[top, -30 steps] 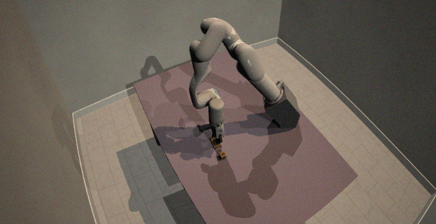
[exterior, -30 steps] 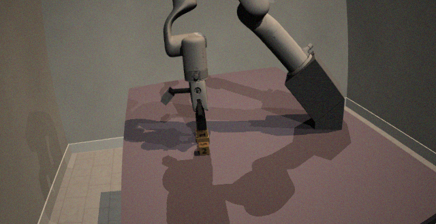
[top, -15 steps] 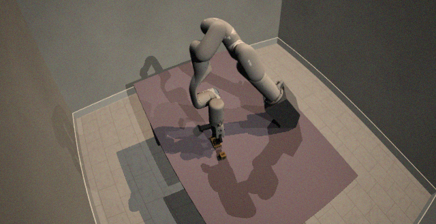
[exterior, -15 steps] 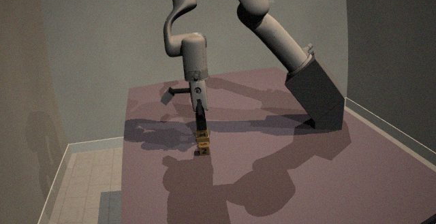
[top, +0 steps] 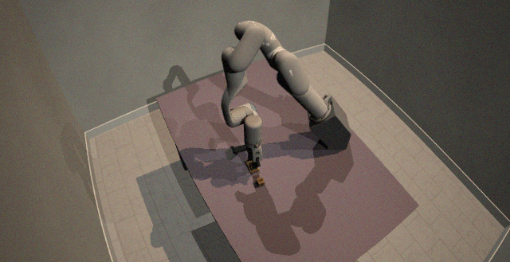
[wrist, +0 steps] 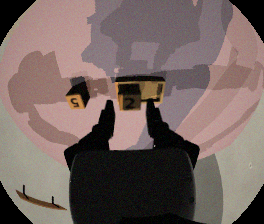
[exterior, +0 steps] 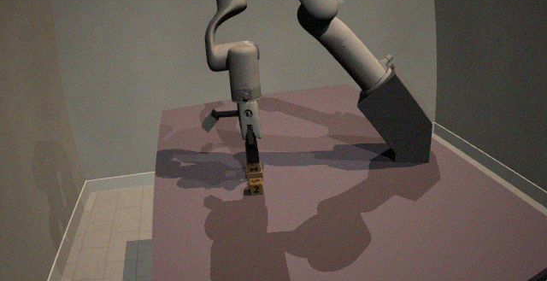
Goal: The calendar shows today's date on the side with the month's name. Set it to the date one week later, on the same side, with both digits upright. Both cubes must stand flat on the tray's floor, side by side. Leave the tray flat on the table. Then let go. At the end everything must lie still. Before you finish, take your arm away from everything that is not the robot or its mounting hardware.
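Observation:
The small orange calendar tray (wrist: 137, 92) sits on the mauve table top, holding one orange cube whose near face shows a 2 (wrist: 130, 102). It also shows in the top view (top: 252, 167) and the exterior view (exterior: 254, 171). A second orange cube (wrist: 76, 99) lies loose on the table beside the tray, also in the top view (top: 260, 181) and the exterior view (exterior: 255, 190), where its face shows a 2. My gripper (wrist: 130, 106) (top: 253, 162) (exterior: 252, 140) points straight down just above the tray. Its fingers stand half open with nothing between them.
The arm's dark base block (exterior: 395, 120) stands at the back right of the table. The table's left edge (top: 191, 174) runs close to the tray, with tiled floor below. A small grey bracket (exterior: 215, 116) juts from the wrist.

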